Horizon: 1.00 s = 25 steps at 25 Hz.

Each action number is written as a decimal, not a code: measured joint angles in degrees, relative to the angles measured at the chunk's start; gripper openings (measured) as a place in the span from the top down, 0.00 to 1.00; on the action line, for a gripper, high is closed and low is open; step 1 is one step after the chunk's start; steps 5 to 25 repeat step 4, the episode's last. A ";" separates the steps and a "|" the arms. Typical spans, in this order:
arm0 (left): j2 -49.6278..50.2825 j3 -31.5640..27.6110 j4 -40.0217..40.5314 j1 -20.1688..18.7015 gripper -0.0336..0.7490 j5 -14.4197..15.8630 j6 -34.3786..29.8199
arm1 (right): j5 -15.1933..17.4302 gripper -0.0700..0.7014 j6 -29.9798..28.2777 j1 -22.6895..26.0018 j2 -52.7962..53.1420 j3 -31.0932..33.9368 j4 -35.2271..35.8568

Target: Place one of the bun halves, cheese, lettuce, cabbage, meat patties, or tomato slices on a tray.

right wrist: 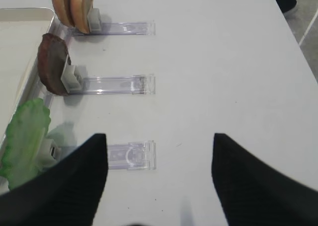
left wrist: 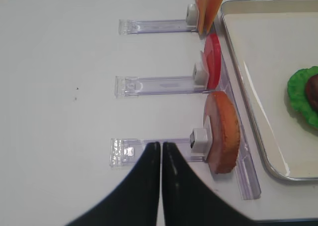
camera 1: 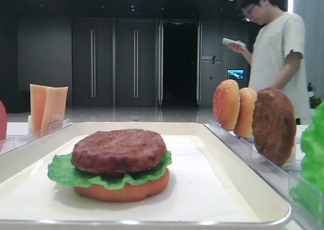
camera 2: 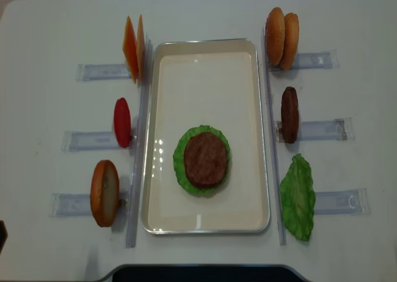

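Note:
The cream tray [camera 2: 205, 83] holds a stack: a bun half [camera 1: 121, 189] at the bottom, lettuce [camera 2: 180, 164] on it, and a meat patty [camera 2: 205, 159] on top. Left of the tray stand cheese [camera 2: 133, 48], a tomato slice [camera 2: 122, 122] and a bun half [camera 2: 104, 193]. On the right stand two bun halves [camera 2: 281, 38], a patty [camera 2: 289, 114] and lettuce [camera 2: 298, 197]. My left gripper [left wrist: 161, 145] is shut and empty, just left of the bun half [left wrist: 223, 131]. My right gripper [right wrist: 160, 136] is open and empty, right of the lettuce [right wrist: 25, 136].
Each loose item stands in a clear plastic rack [camera 2: 325, 129] lying flat on the white table [camera 2: 49, 22], three on either side of the tray. A person [camera 1: 276, 53] stands beyond the table's far side, looking at a phone.

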<state>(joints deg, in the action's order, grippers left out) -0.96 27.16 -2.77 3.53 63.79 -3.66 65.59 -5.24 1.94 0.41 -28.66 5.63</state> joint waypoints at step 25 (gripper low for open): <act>0.00 0.00 0.00 0.00 0.96 0.00 0.00 | 0.00 0.31 0.06 0.00 0.00 0.00 0.00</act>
